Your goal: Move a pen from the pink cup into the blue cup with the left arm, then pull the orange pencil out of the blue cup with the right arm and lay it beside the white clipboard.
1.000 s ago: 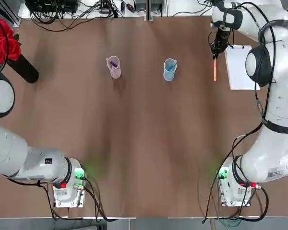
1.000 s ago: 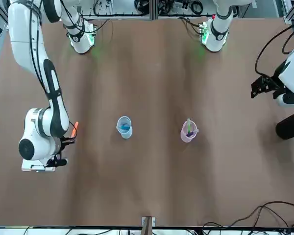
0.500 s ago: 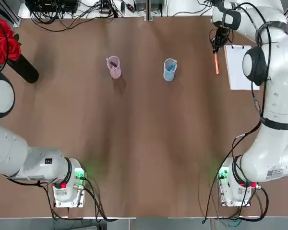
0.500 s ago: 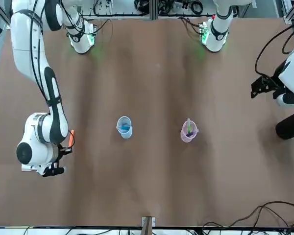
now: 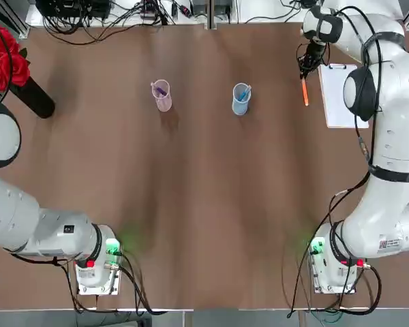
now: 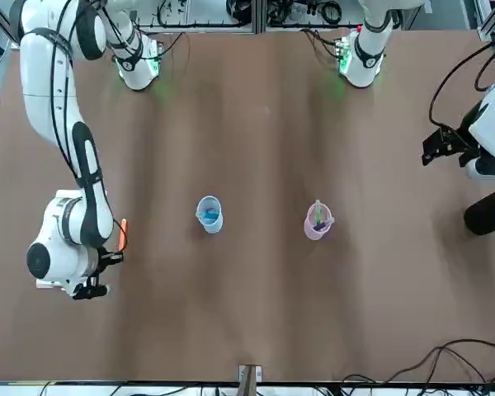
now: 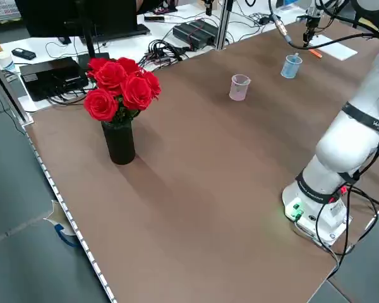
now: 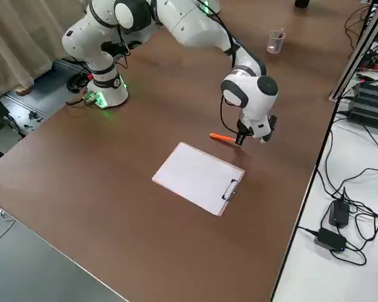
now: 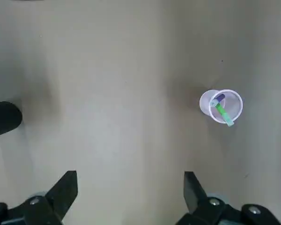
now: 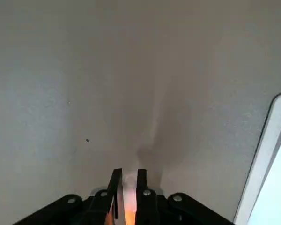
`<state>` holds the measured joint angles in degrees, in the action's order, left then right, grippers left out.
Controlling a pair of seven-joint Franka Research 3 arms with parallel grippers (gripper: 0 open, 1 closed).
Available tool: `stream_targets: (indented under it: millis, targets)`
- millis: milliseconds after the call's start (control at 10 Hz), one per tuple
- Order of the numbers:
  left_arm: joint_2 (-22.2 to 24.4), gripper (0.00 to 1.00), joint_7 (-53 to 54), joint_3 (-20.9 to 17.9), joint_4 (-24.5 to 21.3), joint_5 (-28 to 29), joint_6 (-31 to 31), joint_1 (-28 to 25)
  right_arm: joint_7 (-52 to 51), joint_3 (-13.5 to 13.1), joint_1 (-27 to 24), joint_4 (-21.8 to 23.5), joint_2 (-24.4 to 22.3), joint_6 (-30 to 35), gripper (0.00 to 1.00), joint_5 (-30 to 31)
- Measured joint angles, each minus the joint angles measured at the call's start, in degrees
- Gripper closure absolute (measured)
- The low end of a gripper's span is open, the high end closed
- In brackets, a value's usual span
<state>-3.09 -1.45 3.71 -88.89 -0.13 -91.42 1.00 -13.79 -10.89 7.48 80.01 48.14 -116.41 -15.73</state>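
Orange pencil (image 8: 222, 137) pinched in the right pincer (image 10: 129, 187), just beside the clipboard (image 8: 199, 178).
Blue cup (image 5: 241, 99) and pink cup (image 5: 161, 95) stand on the brown desk (image 5: 204, 204), each with pens inside; the left pincer (image 9: 131, 194) is spread off to the left, empty.

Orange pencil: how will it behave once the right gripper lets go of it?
The orange pencil looks slim and straight, so probably stiff and light. If its barrel is round, it may roll when the right gripper releases it.

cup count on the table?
2: the blue cup, right of the table's middle line, and the pink cup, left of it. Others may be hidden behind the arms.
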Motion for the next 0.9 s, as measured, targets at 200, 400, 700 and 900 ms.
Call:
stream_targets:
  millis: [200, 400, 700, 900]
  targets:
    - [0.00, 0.00, 0.00, 0.00, 0.00, 0.00, 0.00, 0.00, -0.23, 0.00, -0.65, 0.00, 0.22, 0.00, 0.83, -0.81]
    - [0.00, 0.00, 0.00, 0.01, 0.00, 0.00, 0.00, 0.00, -0.30, 0.00, -0.73, 0.00, 0.54, -0.01, 0.76, -0.87]
    - [0.00, 0.00, 0.00, 0.00, 0.00, 0.00, 0.00, 0.00, -0.32, 0.01, -0.73, -0.01, 0.91, -0.74, 0.68, -0.87]
    - [0.00, 0.00, 0.00, 0.01, 0.00, 0.00, 0.00, 0.01, -0.32, -0.32, -0.61, -0.69, 0.89, -0.76, 0.59, -0.87]
